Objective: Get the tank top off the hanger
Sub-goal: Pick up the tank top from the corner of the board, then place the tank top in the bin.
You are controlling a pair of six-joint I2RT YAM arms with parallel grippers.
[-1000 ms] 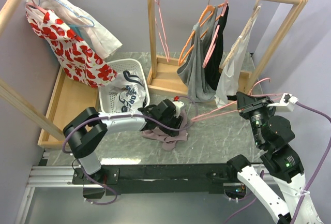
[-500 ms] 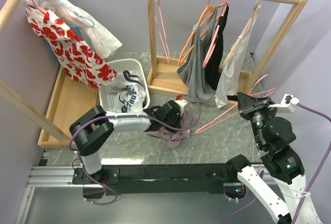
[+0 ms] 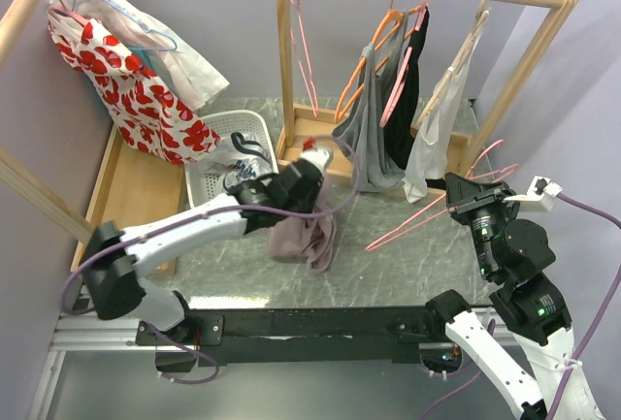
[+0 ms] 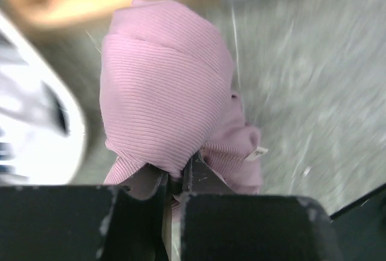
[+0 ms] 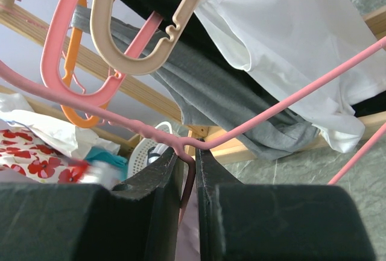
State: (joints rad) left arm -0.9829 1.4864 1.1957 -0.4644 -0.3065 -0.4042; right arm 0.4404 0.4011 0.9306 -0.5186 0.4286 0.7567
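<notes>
Clearly, the tank top (image 4: pixel 163 104) hung below the left gripper (image 4: pixel 175 179) clamped on it, well apart from the hanger (image 5: pixel 241 123) the right gripper (image 5: pixel 188 161) pinched.

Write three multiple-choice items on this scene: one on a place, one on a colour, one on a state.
1. Where is the tank top?
A. Hanging from the left gripper, above the table, near the white basket
B. Inside the white basket
C. Lying flat on the table

2. What colour is the hanger in the right gripper?
A. Orange
B. Beige
C. Pink

3. What state is that hanger in?
A. Carrying the tank top
B. Bare
C. Carrying a white shirt

Answers:
1 A: the left wrist view shows the ribbed fabric pinched between the closed fingers.
2 C: the right wrist view shows a pink wire in the grip.
3 B: the top view shows no cloth on it.
</notes>
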